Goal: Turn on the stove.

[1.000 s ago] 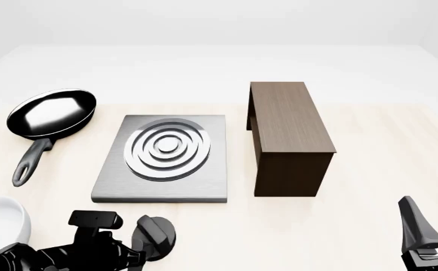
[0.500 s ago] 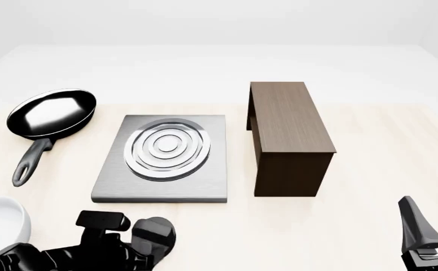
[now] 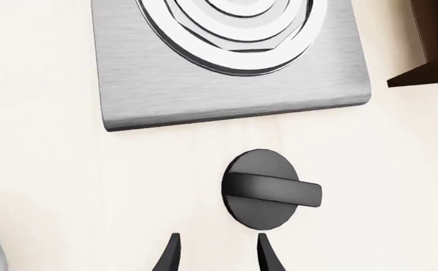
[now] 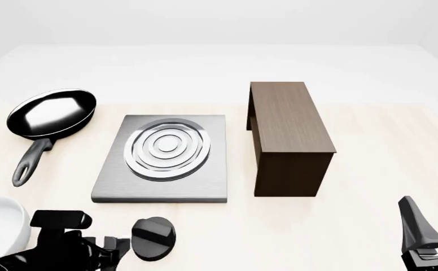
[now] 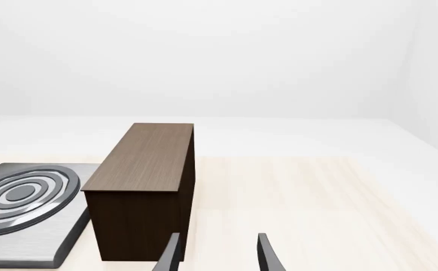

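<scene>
The stove is a square brushed-grey slab (image 4: 162, 179) with raised silver rings, at the table's middle left; it also shows in the left wrist view (image 3: 227, 93) and the right wrist view (image 5: 23, 237). Its black round knob (image 4: 153, 238) lies on the table just in front of the slab, and its ridge lies crosswise in the left wrist view (image 3: 268, 191). My left gripper (image 4: 118, 247) is open and empty, just to the left of the knob and apart from it (image 3: 217, 257). My right gripper (image 4: 433, 217) is open and empty at the front right (image 5: 217, 255).
A brown wooden box (image 4: 288, 135) stands right of the stove, also seen in the right wrist view (image 5: 147, 186). A black frying pan (image 4: 52, 113) lies at the far left, handle toward me. A white bowl (image 4: 0, 223) sits at the front left beside my left arm.
My left gripper, which was closed around the knob, has let go and drawn back to the front left. The knob now shows fully. The right arm has not moved.
</scene>
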Robot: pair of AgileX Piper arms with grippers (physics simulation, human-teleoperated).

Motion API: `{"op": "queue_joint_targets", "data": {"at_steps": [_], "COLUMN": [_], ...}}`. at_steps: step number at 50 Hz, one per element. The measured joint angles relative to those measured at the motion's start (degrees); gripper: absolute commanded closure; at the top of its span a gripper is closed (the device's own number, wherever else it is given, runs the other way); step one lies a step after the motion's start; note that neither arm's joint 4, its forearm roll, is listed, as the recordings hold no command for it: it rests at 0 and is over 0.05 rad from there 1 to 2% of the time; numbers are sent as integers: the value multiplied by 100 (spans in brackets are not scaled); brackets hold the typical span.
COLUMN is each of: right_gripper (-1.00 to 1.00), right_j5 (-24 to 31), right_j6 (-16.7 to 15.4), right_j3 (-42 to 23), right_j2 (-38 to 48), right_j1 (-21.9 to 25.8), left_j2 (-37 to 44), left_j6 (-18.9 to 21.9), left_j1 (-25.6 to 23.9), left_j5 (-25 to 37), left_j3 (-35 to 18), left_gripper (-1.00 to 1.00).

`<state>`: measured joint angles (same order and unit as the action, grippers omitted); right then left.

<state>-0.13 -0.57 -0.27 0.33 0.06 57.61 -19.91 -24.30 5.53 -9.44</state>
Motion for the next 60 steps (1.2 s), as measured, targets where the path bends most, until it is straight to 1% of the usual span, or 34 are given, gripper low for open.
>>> {"op": "queue_joint_targets", "data": {"at_steps": [7,11,17,26,33,41,50,60], "right_gripper": [-100,-100,-100,-100,-100,-100,-100,-100], "right_j5": [0,0,0,0,0,0,0,0], "right_j6": [0,0,0,0,0,0,0,0], "right_j3": [0,0,0,0,0,0,0,0], "right_j2": [0,0,0,0,0,0,0,0], "right_j1": [0,0,0,0,0,0,0,0], "left_j2": [-323,-401,-344,-262,-400,-859,-1323,-1570], "left_j6": [687,976,1286,1596,1762,1883,1872,1790], "left_j1": [1078,1560,2098,2712,3156,3674,4158,4643], "left_j5": [226,309,332,434,686,1342,2060,2490], "left_j3": [-114,-240,-455,-865,-1212,-1833,-2536,-3046], "left_gripper": [-100,-100,-100,-100,-100,-100,-100,-100]}}
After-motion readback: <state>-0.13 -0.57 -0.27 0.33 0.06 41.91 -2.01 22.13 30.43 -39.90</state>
